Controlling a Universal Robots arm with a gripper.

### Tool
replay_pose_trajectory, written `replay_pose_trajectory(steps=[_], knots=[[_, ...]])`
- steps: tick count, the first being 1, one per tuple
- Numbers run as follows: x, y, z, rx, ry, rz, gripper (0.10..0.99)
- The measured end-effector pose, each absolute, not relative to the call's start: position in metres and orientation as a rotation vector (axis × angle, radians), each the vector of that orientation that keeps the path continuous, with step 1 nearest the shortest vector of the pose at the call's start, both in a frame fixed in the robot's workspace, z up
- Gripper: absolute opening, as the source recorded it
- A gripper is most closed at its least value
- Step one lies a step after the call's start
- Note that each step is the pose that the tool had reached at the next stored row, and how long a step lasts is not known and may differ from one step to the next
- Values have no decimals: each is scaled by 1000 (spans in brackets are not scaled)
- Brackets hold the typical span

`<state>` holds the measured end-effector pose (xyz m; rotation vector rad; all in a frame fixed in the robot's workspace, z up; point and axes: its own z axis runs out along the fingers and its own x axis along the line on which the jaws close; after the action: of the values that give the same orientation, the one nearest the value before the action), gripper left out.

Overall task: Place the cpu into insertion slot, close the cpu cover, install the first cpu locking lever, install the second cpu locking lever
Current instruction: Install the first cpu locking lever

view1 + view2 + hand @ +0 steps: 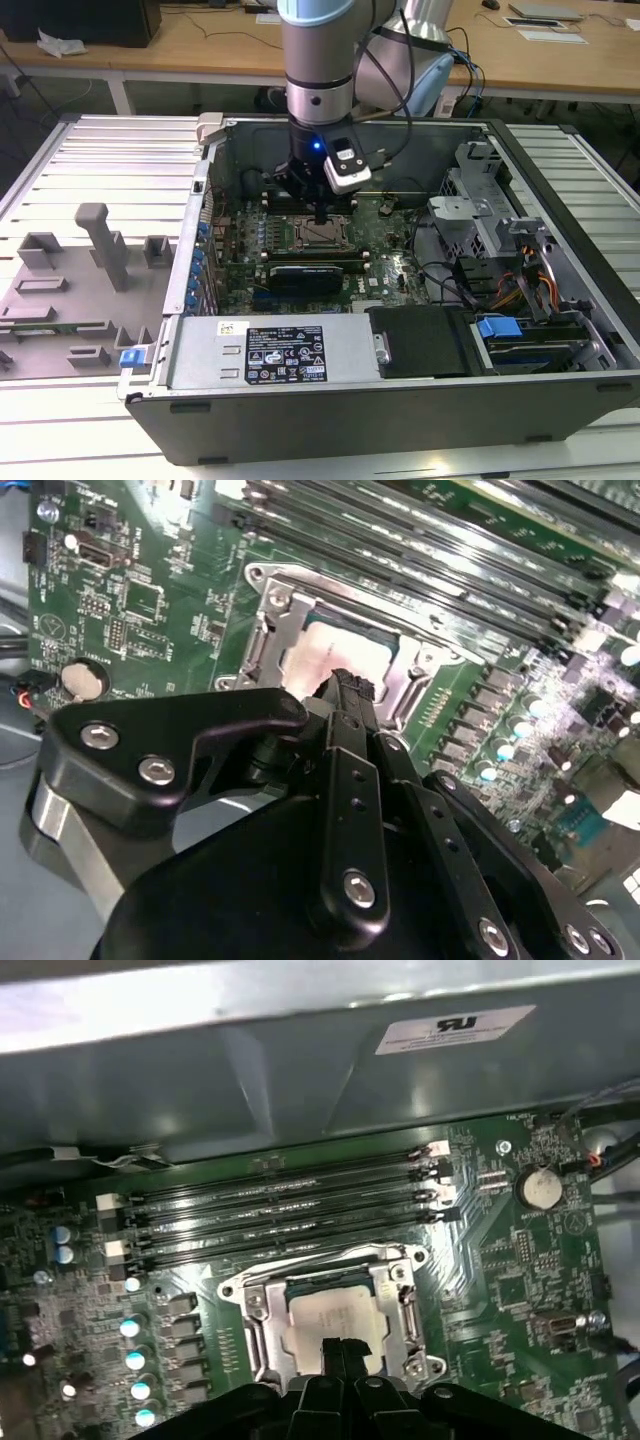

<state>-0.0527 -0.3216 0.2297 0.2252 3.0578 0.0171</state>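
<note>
Gripper (343, 1352) fingers are pressed together, holding nothing, right above the cpu (325, 1322), which lies under the closed cpu cover (262, 1332).

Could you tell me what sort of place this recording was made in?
Probably a robotics lab or test workshop: an opened computer case lies on a slatted metal table, wooden desks stand behind, and grey fixtures sit alongside.

Matt metal cpu (325, 1321) — silvery cpu cover (330, 1278)

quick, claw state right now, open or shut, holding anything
Claw: shut, fingertips together, holding nothing, tip just over the cpu seated in the insertion slot.
</note>
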Motion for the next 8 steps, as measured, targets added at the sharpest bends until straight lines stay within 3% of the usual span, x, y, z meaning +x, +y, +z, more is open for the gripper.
replay_pose_trajectory(steps=[8], knots=[[-51,-322,228,95,3081,-7,106]])
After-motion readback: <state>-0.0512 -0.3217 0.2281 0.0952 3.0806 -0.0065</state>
